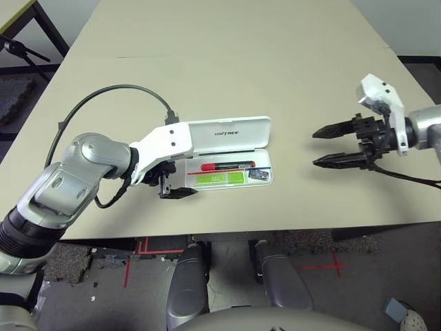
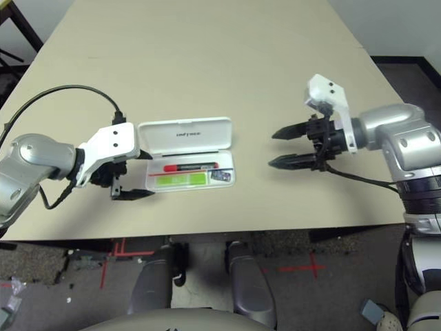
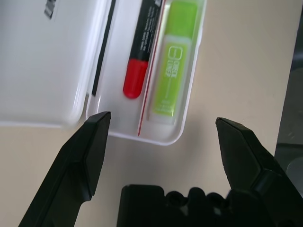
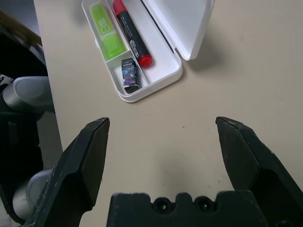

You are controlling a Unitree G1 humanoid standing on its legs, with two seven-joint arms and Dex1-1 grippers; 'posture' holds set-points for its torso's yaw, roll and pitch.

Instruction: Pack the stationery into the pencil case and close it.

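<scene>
Left gripper (image 1: 178,187), fingers apart, sits at the open end of the flat white hard-plastic pencil case (image 1: 233,135) on the beige desk (image 1: 227,62). Lime-green marker (image 1: 220,178), red marker (image 1: 227,166) and dark grey block (image 1: 258,174) lie inside. Right gripper (image 1: 325,146) waits spread, well apart. The lid looks light, stiff, slick: push its free edge.

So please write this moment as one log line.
pencil case: open, three items inside | left gripper: open, at its end | right gripper: open, apart | lid: unclosed

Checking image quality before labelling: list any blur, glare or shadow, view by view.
Left wrist view: the hand's fingers are soft-edged, and the lime-green marker label is slightly blurred. Right wrist view: the open pencil case lid casts a soft shadow on the table. Eye views: even light, no strong glare.
</scene>
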